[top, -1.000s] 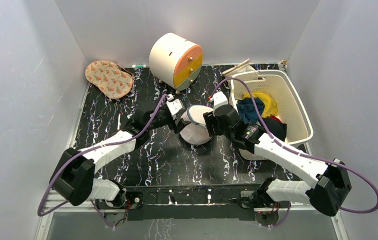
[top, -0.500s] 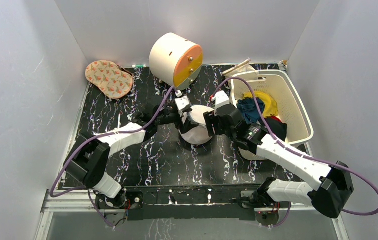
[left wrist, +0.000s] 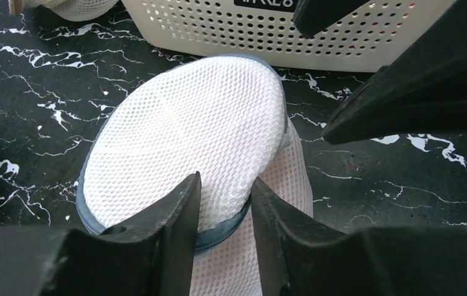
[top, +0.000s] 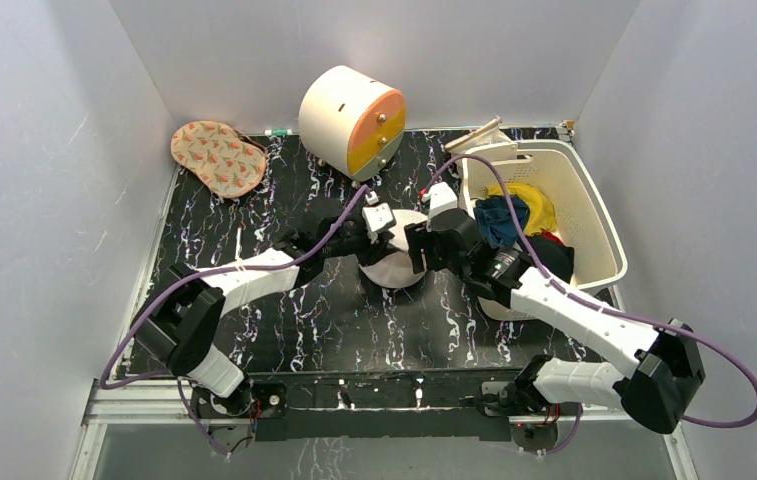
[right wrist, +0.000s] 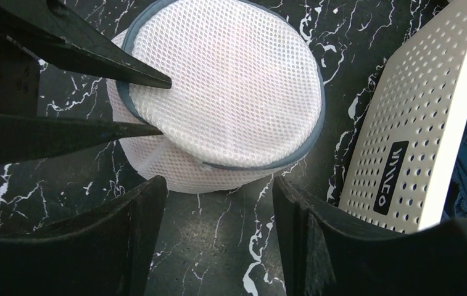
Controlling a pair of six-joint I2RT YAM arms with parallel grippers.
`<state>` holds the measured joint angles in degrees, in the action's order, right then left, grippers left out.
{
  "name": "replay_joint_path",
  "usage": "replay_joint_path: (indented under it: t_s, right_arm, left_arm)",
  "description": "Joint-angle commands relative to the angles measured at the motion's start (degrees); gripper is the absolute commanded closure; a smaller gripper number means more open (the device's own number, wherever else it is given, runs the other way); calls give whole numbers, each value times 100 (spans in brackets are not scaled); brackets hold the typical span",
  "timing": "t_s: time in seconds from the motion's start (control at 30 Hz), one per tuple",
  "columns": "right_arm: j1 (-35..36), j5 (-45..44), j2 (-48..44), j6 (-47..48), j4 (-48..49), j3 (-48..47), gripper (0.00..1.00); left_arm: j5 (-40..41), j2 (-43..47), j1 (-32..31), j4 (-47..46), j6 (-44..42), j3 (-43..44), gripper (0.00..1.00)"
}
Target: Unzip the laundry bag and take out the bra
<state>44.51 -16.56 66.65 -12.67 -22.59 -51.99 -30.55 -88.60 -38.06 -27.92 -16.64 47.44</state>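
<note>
The laundry bag, a round white mesh pouch with a grey-blue zipper rim, lies on the black marbled table left of the basket. It lies in the middle of the left wrist view and the upper middle of the right wrist view. My left gripper straddles the bag's near rim, jaws a narrow gap apart, with mesh and zipper band between them. My right gripper is open and empty, just off the bag's right side. The bra is hidden; only a faint pink tint shows through the mesh.
A cream slotted basket with dark blue, yellow and black clothes stands right of the bag, close to my right arm. A cream-and-orange drawer cabinet stands behind. A patterned cloth lies at the back left.
My left arm has reached rightwards and its gripper has come onto the bag's rim. My right gripper has stayed beside the bag.
</note>
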Motion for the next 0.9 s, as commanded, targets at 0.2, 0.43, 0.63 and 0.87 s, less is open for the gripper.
replay_joint_path:
  t_s: [0.2, 0.43, 0.63, 0.87]
  right_arm:
    - [-143, 493, -764, -395, 499, 196, 54]
    - [-852, 2236, -519, -373, 882, 41, 60]
    - [-1422, 3370, -19, -170, 1155, 9, 61]
    - [-1617, 3690, 229, -24, 1273, -117, 70]
  left_arm:
    - [171, 244, -26, 267, 38, 331, 100]
    - [-20, 632, -26, 144, 266, 83, 100]
    - [129, 790, -23, 168, 258, 59, 100]
    - [10, 863, -26, 142, 263, 28, 100]
